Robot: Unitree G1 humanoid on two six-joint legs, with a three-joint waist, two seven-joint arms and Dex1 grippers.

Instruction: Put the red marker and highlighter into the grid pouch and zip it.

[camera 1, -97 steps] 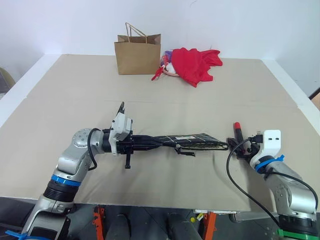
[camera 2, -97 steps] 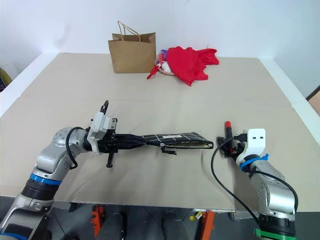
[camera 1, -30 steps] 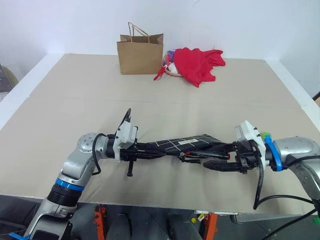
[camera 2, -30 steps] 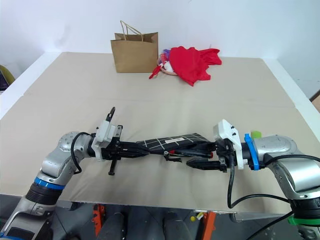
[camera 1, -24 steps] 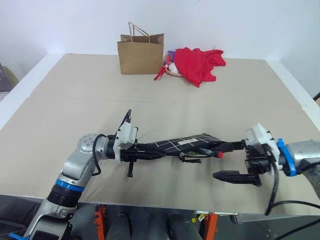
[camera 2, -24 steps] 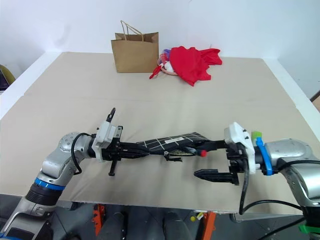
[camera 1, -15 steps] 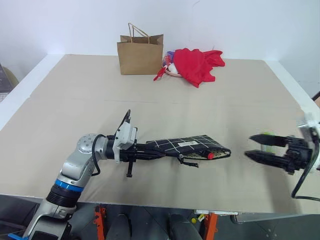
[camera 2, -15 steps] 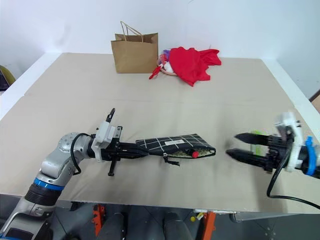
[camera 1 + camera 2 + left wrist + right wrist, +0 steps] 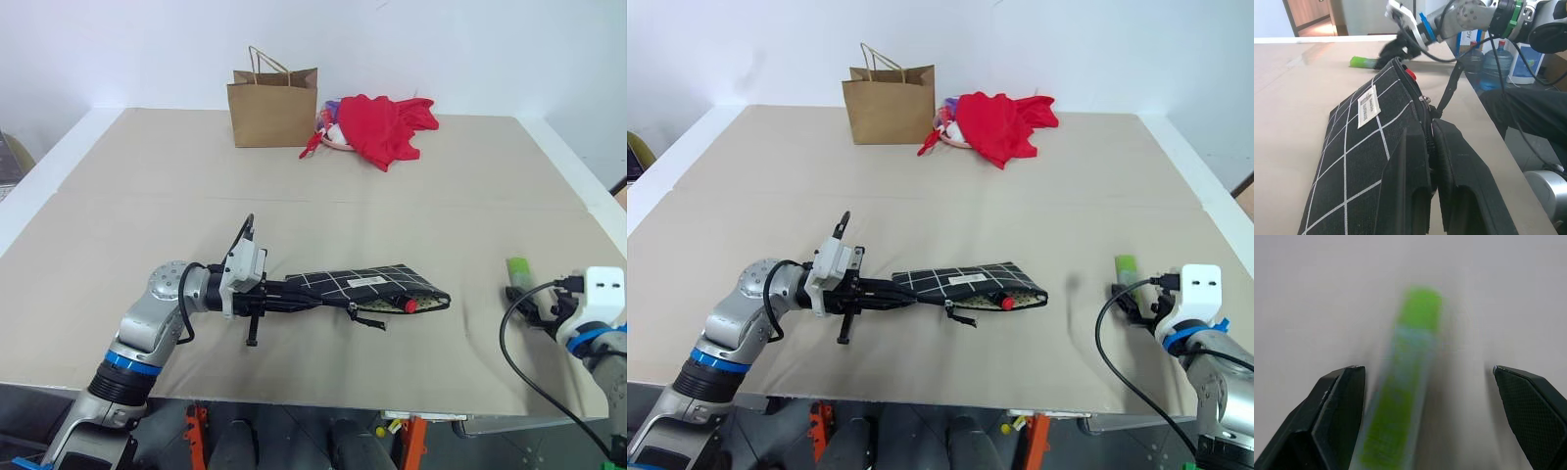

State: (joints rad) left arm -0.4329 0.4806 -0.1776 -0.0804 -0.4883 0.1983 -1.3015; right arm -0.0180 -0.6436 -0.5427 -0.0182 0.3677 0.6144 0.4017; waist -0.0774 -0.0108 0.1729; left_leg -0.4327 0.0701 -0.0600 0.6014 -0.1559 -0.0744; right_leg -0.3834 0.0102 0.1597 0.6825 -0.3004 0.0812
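Beige tabletop fills your head view, set against a white wall. At its far edge you have a brown paper bag standing upright, with a red cloth heap just beside it. Near the front edge, your left gripper points to the right, its jaws closed on one end of the grid pouch. The pouch stretches away from it toward the right, and the red marker shows a red tip at the pouch's open far end. Well apart, by the right edge, the highlighter lies on the table, and your right gripper sits just beside its near end.

From your left wrist, you see the two black fingers pressed together on the zipper edge of the pouch, whose white label faces up. The marker's red tip peeks from the far opening, and the green highlighter lies on the table beyond it, beside your right arm.

From your right wrist, the jaws stand wide, one finger on each side, and the highlighter lies blurred on the table between them, gripped by neither.
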